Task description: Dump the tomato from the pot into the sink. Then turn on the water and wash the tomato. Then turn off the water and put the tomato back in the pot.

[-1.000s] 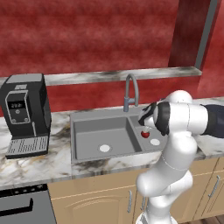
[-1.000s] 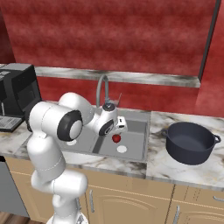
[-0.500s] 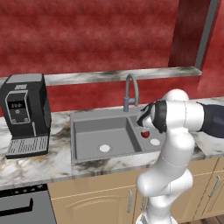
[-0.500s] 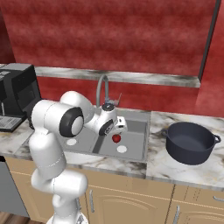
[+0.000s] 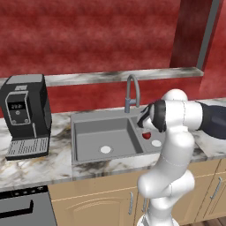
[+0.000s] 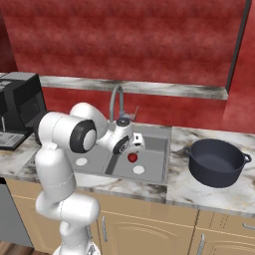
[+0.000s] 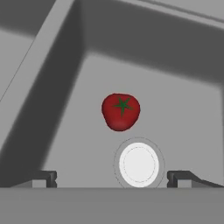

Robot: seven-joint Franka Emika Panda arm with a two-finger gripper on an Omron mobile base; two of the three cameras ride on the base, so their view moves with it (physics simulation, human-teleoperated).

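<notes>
Only a slight arm shift from before: claw (image 7: 111, 177) spread wide over tomato (image 7: 120, 111) beside the sink (image 6: 164, 158) drain (image 7: 138, 164).

Marbled surface (image 6: 199, 191) runs along red wall, over wooden cabinets. Sink (image 6: 154, 164) set into surface, two basins; claw (image 7: 111, 177) hangs over one of them, fingers spread wide. Tomato (image 7: 120, 111) rests on that basin's floor, just ahead of claw, beside pale drain (image 7: 138, 164). Pot (image 6: 217, 162) sits on surface, well off to side of claw, beyond sink's edge. Black coffee machine (image 5: 25, 114) on surface past the sink's other end, far from claw.
</notes>
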